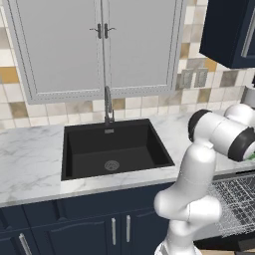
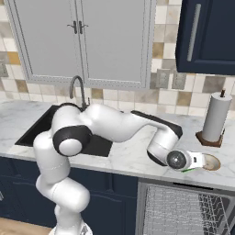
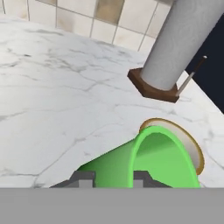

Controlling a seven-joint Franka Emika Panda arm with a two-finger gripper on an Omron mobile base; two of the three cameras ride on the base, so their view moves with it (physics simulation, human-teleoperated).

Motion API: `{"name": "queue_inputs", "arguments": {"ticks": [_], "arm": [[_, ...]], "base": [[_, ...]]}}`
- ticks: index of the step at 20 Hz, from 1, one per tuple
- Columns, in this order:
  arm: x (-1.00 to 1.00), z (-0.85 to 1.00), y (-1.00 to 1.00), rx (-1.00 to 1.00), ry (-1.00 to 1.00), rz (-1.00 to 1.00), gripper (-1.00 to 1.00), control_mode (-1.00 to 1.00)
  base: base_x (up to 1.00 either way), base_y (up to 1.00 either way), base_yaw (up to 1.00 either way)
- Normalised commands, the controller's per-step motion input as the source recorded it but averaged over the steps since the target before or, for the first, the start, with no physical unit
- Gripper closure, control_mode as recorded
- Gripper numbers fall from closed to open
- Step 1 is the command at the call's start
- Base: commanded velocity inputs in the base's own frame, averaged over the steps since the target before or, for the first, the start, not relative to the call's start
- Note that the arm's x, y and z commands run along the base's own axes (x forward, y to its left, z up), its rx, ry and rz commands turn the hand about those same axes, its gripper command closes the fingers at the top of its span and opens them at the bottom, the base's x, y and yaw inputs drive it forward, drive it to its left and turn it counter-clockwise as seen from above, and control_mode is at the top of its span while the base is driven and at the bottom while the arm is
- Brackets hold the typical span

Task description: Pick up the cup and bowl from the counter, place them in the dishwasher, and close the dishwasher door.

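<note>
Looking from the left base view: arm reached off to the right over the counter, a sliver of the cup green at the picture's edge by the wrist; dishwasher rack pulled out below. Risked, by judgement, a knock of the elbow on the rack during the swing down.

From the right base view: gripper lay low over the counter, just beside the bowl, near the paper towel roll; green barely seen under the hand. Could have clipped the bowl or the roll on lifting, given the tight spacing.

From the hand view: fingers closed narrowly on the cup's wall, cup tilted, mouth facing the camera, bowl rim right behind it. Looked like a shallow pinch near the rim; might have slipped or swivelled in transit. Bowl not yet picked.
</note>
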Motion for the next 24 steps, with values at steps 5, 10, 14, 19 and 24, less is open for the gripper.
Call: {"name": "queue_inputs", "arguments": {"ticks": [5,10,14,19,24], "arm": [[-0.51,0.25,-0.02,0.00,-0.09,0.00,1.00,-1.00],[-0.28,0.04,0.00,0.01,-0.02,0.00,1.00,-1.00],[-0.19,0.00,0.00,0.05,0.00,0.02,1.00,-1.00],[-0.17,-0.06,0.00,0.08,0.00,0.03,1.00,-1.00],[-0.20,-0.22,0.00,0.12,0.00,0.04,1.00,-1.00]], "base": [[0.00,0.00,0.00],[0.00,0.00,0.00],[0.00,0.00,0.00],[0.00,0.00,0.00],[0.00,0.00,0.00]]}}
